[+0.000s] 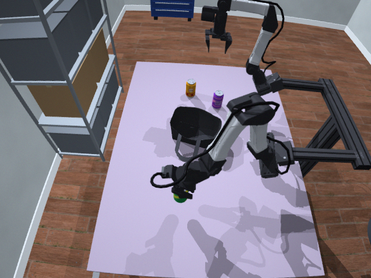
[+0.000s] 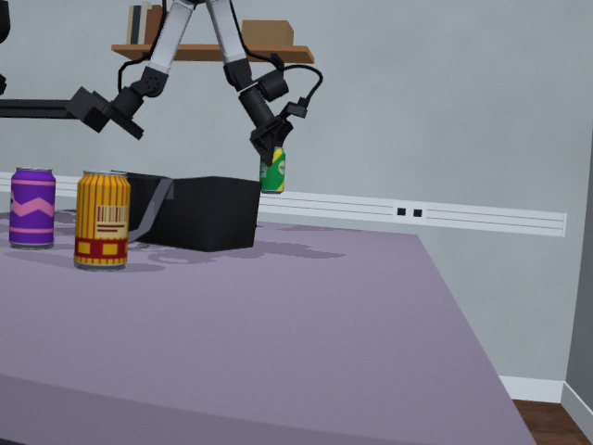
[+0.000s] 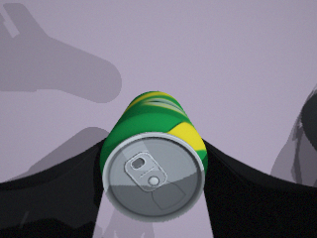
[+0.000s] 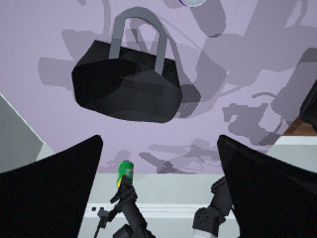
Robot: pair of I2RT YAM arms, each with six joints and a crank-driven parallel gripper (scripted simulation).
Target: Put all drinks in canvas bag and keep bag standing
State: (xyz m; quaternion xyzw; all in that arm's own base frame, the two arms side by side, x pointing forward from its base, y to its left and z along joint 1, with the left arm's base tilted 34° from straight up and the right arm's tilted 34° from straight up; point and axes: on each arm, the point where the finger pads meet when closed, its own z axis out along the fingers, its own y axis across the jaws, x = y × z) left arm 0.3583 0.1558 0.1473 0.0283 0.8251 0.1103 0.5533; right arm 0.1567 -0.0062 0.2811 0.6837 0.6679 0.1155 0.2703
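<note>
And there's the green-and-yellow can, gripped in the left arm's jaws, nearly upright, silver lid up, clear above the tabletop! Over to the orange-yellow striped can, red band low down, barcode showing, upright on the tabletop; near it, the purple can with pink zigzag, upright too. Both stand outside the black canvas bag, open-topped, walls up, grey handle loop beside its wall.
</note>
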